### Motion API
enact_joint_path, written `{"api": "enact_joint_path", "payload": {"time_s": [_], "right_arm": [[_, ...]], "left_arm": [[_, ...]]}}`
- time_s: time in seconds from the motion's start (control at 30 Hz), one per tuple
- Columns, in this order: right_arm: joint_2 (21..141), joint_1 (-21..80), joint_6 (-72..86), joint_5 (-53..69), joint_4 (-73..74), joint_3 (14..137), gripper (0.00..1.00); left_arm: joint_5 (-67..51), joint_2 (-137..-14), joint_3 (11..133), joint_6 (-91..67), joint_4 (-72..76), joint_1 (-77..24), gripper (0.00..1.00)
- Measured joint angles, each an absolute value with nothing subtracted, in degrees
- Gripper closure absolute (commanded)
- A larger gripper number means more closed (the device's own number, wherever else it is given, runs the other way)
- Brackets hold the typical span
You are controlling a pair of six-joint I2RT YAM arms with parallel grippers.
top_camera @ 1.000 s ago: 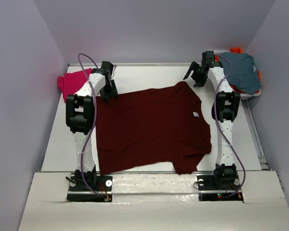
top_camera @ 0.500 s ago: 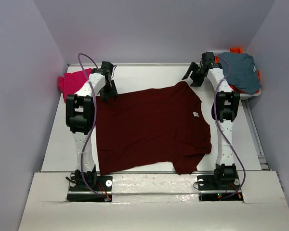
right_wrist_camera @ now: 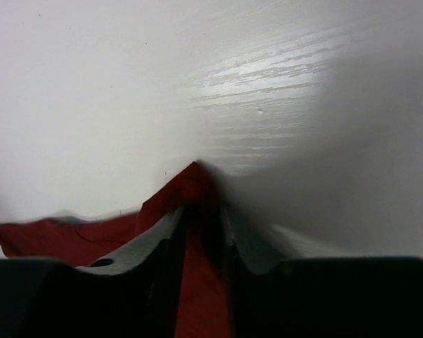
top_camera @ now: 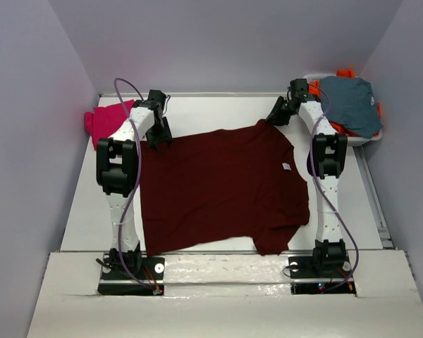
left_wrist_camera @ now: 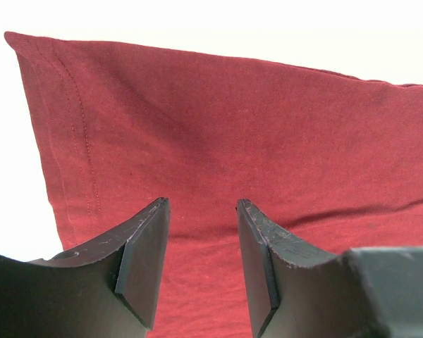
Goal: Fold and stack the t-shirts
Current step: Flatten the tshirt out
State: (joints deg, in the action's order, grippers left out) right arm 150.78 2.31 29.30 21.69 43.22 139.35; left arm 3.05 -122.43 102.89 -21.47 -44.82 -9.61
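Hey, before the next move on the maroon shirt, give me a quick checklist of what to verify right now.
1. Right gripper pinching the maroon t-shirt at its far right tip: ok, the cloth peaks up between the closed fingers.
2. Left gripper gripping the far left corner: not ok, its jaws stand open over flat cloth.
3. Shirt spread flat on the table: ok, only slight wrinkles.
4. Grey-blue garment apart from the maroon shirt: ok.
5. Pink shirt apart from the maroon shirt: cannot tell, the left arm hides the gap.
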Motion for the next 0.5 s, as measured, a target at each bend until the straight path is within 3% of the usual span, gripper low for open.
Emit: {"api": "enact_joint_path", "payload": {"time_s": [0.03, 0.1, 0.5], "right_arm": [[150.78, 2.35, 29.12, 21.87, 43.27, 139.04, 0.87], [150.78, 2.35, 29.06, 22.04, 43.22, 138.30, 0.93], [140.99, 2.37, 28.75, 19.44, 42.46, 123.26, 0.93]], "left_arm": [[3.05, -122.43, 102.89, -21.47, -44.82, -9.61, 0.46], [3.05, -122.43, 102.89, -21.47, -44.80, -9.61, 0.46], [1.96, -122.43, 101.41, -21.50, -43.05, -9.61, 0.47]]}}
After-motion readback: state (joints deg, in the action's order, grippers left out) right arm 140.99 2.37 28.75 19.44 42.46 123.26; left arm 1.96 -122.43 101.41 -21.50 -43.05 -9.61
